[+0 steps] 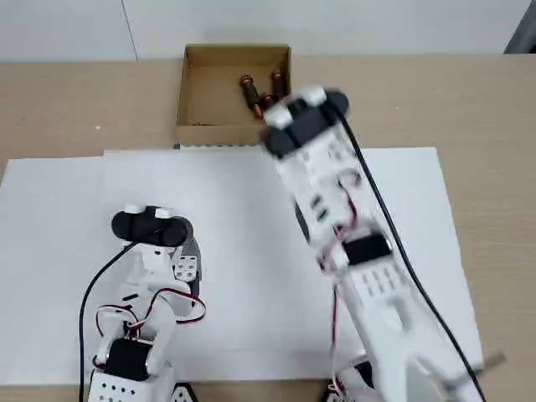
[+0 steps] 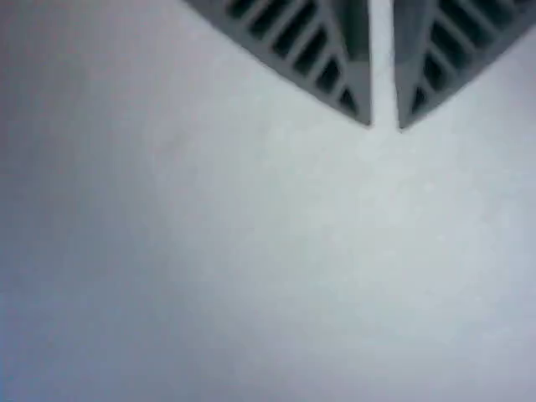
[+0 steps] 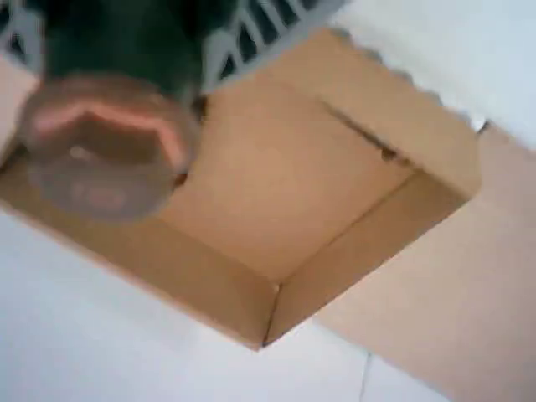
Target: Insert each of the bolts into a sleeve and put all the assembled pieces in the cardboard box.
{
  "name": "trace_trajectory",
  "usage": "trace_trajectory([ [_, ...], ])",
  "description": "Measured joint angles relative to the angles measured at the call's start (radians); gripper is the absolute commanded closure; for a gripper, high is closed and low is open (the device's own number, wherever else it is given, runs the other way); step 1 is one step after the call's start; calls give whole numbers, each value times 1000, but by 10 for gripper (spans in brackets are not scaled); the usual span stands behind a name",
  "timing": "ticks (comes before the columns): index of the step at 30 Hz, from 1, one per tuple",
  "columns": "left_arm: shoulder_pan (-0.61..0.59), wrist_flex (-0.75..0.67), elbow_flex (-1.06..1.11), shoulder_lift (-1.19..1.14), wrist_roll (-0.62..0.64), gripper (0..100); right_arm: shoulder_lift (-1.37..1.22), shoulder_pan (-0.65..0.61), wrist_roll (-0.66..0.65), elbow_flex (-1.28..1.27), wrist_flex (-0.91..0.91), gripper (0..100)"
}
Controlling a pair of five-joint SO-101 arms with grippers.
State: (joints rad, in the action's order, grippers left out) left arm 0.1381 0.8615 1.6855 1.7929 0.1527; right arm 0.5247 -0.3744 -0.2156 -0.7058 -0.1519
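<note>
Status: we count at least two assembled pieces (image 1: 251, 94) already lying in the cardboard box (image 1: 194, 84), bunched toward its far right corner. The only other part we can spot is the one in the right claw, so we judge the task is near its end. What's left is dropping this piece and pulling out. Anything hidden under the right arm (image 1: 335, 209) we can't rule out.

Right claw (image 3: 117, 75): closed around a copper-coloured bolt-and-sleeve piece (image 3: 100, 146), with the hex head facing the wrist camera. In the right wrist view the piece hangs just over the near wall of the box, at the edge of the opening rather than over its middle. We can't tell whether it touches the cardboard. The bare box floor lies beyond it. From above, the claw's wrist sits over the box's near right corner.

We reckon a small push further in before release would keep the piece off the wall.

Left claw (image 2: 385, 121): fingers nearly together with only a thin slit between them, holding nothing. It is parked above the white paper (image 1: 226, 276), well apart from the box.
</note>
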Motion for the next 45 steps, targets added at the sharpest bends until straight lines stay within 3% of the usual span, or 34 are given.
trace_trajectory([
  [11,0,0,0,0,0,994,-721,43,0,651,41,995],
  [22,0,0,0,0,0,994,-1197,20,0,1109,41,991],
  [27,0,0,0,0,0,994,-1301,-20,-61,1192,41,979],
  [34,0,0,0,0,0,994,-1321,-26,-110,1194,-29,789],
  [40,0,0,0,0,0,994,-1320,-37,-112,1217,-49,791],
  [45,0,0,0,0,0,994,-1320,-37,-112,1217,-49,865],
])
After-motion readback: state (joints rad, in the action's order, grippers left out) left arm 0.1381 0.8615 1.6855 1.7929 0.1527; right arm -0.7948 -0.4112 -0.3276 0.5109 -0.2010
